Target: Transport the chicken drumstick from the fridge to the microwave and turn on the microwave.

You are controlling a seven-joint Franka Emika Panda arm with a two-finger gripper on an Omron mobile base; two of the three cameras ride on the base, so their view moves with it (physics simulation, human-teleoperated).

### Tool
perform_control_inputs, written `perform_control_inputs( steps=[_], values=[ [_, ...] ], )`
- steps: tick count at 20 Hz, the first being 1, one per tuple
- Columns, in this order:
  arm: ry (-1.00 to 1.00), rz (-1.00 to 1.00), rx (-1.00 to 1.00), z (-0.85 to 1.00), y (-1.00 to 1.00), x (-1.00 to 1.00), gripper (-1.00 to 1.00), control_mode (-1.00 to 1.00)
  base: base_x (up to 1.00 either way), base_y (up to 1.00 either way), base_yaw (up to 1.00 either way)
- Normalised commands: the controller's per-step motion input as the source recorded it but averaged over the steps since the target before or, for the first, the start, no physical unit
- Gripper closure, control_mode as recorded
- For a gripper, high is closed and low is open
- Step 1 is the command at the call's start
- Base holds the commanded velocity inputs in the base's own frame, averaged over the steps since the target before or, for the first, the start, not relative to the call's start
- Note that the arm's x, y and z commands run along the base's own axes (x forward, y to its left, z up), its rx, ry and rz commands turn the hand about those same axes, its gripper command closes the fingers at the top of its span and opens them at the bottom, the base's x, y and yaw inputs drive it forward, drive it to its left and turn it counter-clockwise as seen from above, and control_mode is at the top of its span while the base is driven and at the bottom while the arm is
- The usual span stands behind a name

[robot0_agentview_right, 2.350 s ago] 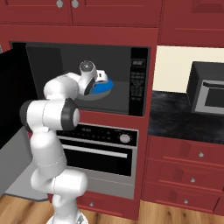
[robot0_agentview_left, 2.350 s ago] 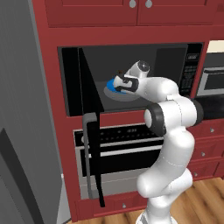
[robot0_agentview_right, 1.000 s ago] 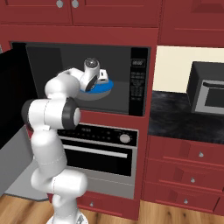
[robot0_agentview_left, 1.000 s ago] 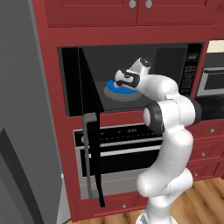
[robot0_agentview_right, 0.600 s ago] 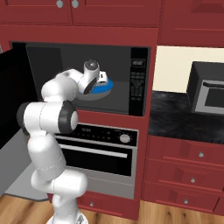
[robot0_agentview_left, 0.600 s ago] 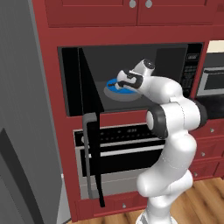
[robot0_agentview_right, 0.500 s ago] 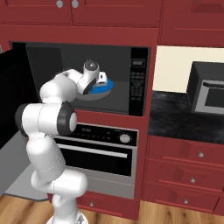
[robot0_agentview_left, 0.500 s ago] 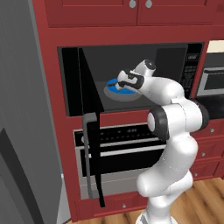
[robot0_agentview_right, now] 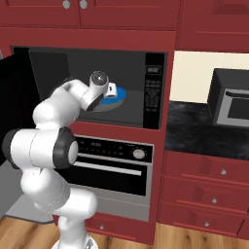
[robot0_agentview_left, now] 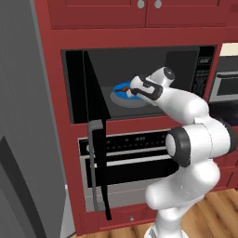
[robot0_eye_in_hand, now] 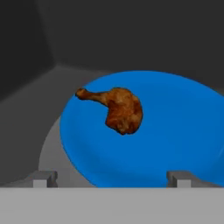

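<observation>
The microwave (robot0_agentview_left: 202,74) stands with its door (robot0_agentview_left: 96,100) swung wide to the left. Inside it, a blue plate (robot0_eye_in_hand: 175,131) carries the reddish-brown chicken drumstick (robot0_eye_in_hand: 118,109), thick end toward the plate's middle. In the hand view my gripper (robot0_eye_in_hand: 111,178) is open, over the plate's near part, and nothing is between its fingertips (robot0_eye_in_hand: 43,177). From the left the gripper (robot0_agentview_left: 135,88) hangs over the right part of the plate (robot0_agentview_left: 122,92) in the cavity. From the right the gripper (robot0_agentview_right: 111,90) is in front of the plate (robot0_agentview_right: 118,92). The fridge (robot0_agentview_left: 23,121) rises at the far left.
An oven (robot0_agentview_left: 135,155) with a horizontal handle sits under the microwave. The open door's grey handle (robot0_agentview_left: 96,169) hangs down in front of it. To the right lies a dark counter (robot0_agentview_right: 194,129) bearing a small silver-black appliance (robot0_agentview_right: 232,104), with red drawers (robot0_agentview_right: 214,192) below.
The wrist has eased slightly right and down, back from the plate. The drumstick stays lying on the blue plate, free of the fingers.
</observation>
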Motion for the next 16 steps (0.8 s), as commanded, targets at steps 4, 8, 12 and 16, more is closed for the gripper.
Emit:
perform_control_inputs(
  steps=[4, 8, 12, 16],
  values=[
    [-0.03, 0.00, 0.01, 0.18, 0.00, -0.63, -1.00, -1.00, 0.00, 0.00, 0.00],
    [0.00, 0.00, 0.09, 0.31, 0.00, -0.67, -1.00, -1.00, 0.00, 0.00, 0.00],
    [0.00, 0.00, 0.09, 0.35, 0.00, -0.70, -1.00, -1.00, 0.00, 0.00, 0.00],
    [0.00, 0.00, 0.04, 0.35, 0.00, -0.73, -1.00, -1.00, 0.00, 0.00, 0.00]
  ],
)
